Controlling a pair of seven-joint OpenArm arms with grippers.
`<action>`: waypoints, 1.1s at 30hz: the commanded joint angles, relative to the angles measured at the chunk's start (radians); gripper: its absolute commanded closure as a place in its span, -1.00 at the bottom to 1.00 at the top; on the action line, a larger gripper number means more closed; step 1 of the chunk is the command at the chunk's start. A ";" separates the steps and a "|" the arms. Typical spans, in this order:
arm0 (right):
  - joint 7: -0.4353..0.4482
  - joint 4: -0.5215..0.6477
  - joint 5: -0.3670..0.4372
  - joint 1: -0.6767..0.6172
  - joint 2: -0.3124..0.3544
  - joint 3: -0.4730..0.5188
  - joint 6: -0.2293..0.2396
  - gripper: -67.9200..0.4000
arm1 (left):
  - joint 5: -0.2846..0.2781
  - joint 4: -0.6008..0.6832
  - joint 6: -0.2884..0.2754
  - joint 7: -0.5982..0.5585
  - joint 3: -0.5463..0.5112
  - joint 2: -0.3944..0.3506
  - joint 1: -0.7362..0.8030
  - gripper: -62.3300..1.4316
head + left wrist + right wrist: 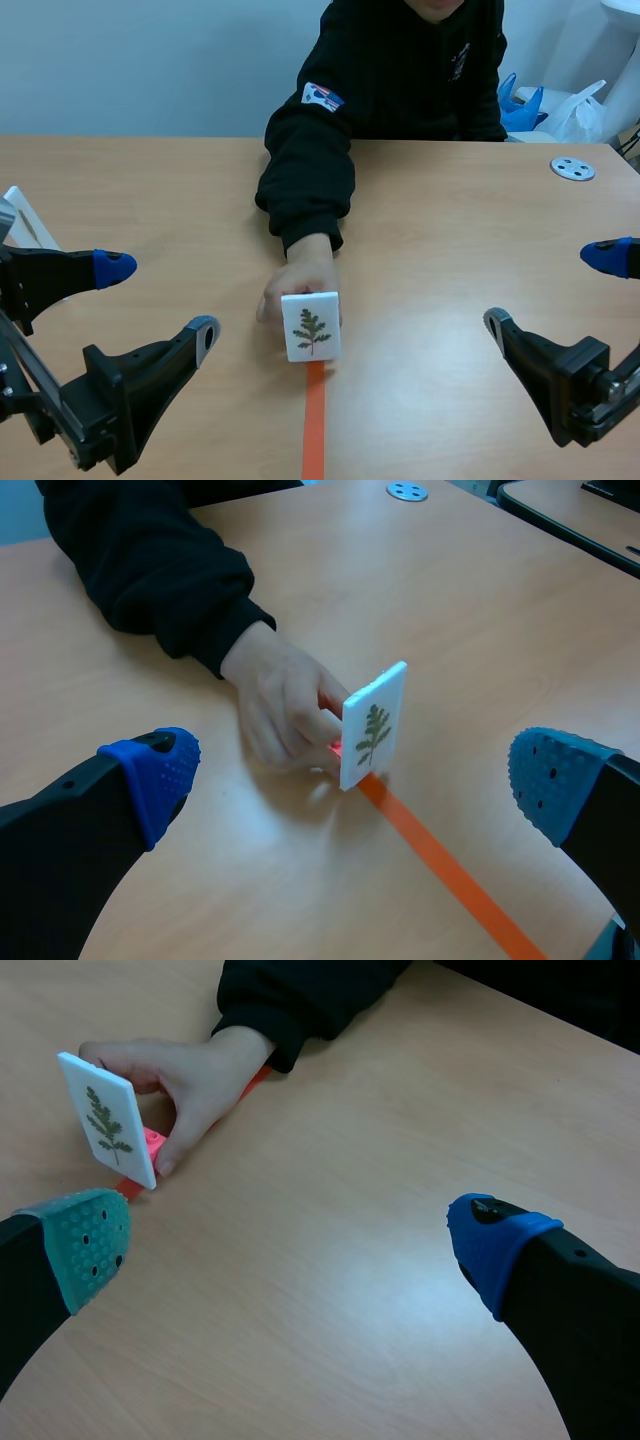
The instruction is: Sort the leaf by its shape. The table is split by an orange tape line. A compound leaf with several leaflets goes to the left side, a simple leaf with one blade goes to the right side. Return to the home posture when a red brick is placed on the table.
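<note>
At twelve o'clock from the robot, on the middle of the table [450, 300], a white card [311, 326] stands upright on the far end of the orange tape line [314, 425]. The card faces the robot and shows a green leaf [311, 331] with several small leaflets branching off one stem. A person's hand [297, 283] in a black sleeve [305, 170] reaches in from twelve o'clock and holds the card from behind, fingers touching its back edge. Seen from the right wrist, a small pink-red block [152, 1145] sits just behind the card's lower edge, against the hand; what it is cannot be told. The left jaws are apart and clamped on nothing, hovering at about eight o'clock from the card and well apart from it, one blue pad [113, 266] and one grey pad [204, 330] showing. The right jaws are also apart and hold nothing, at about four o'clock from the card, with a blue pad [608, 256] out at the table's side and a grey one [495, 322] nearer the tape. A round metal disc [572, 168] with holes lies flat at about two o'clock from the card, far off. A white object [25, 222] shows at the table's edge at nine o'clock, behind the left arm.
</note>
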 commanded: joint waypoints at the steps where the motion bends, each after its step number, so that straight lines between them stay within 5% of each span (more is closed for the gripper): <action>1: 0.012 0.018 0.007 0.010 0.002 0.008 -0.006 -1.00 | -0.009 0.006 -0.002 -0.017 0.005 0.002 0.000 -1.00; 19: -0.008 0.018 0.007 0.010 0.002 0.008 -0.005 -1.00 | -0.009 0.002 -0.002 -0.018 0.005 0.002 0.000 -1.00; 33: -0.022 -0.132 0.007 0.187 0.002 -0.047 0.222 -1.00 | -0.009 0.002 -0.002 -0.018 0.005 0.002 0.000 -1.00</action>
